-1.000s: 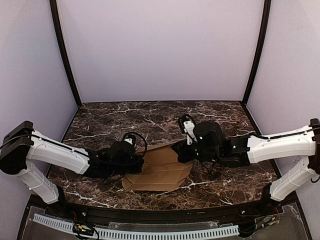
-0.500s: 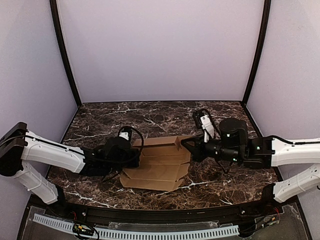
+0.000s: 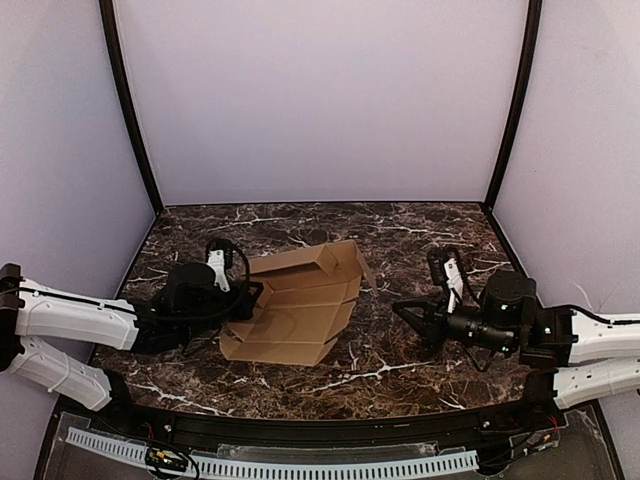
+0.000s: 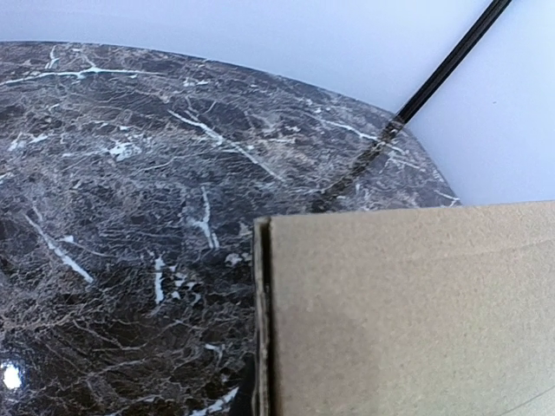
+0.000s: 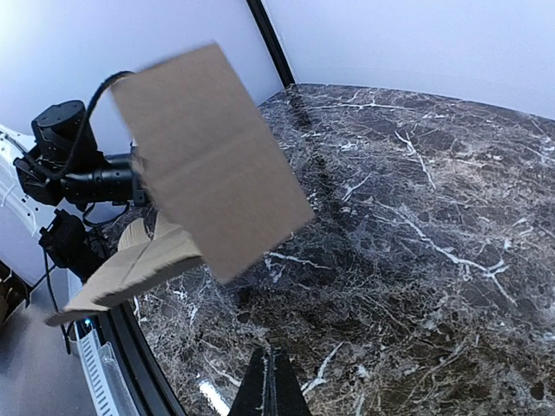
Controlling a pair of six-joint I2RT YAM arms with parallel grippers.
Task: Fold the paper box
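The paper box (image 3: 300,305) is a brown cardboard sheet with creases and flaps, lying left of the table's middle with its far right flap (image 3: 335,260) tilted up. My left gripper (image 3: 243,297) is shut on its left edge. In the left wrist view the cardboard (image 4: 408,312) fills the lower right and hides the fingers. My right gripper (image 3: 402,308) is shut on nothing, high over the marble and well to the right of the box. The right wrist view shows its closed fingertips (image 5: 273,386) with the raised flap (image 5: 208,156) beyond.
The dark marble table (image 3: 400,240) is enclosed by lilac walls and black corner posts (image 3: 507,110). A white slotted rail (image 3: 300,465) runs along the near edge. The left arm's wrist (image 5: 78,165) shows behind the flap in the right wrist view.
The right gripper has drawn back to the right, away from the box. The left arm has pulled left, taking the box with it, and the far flap now stands tilted up.
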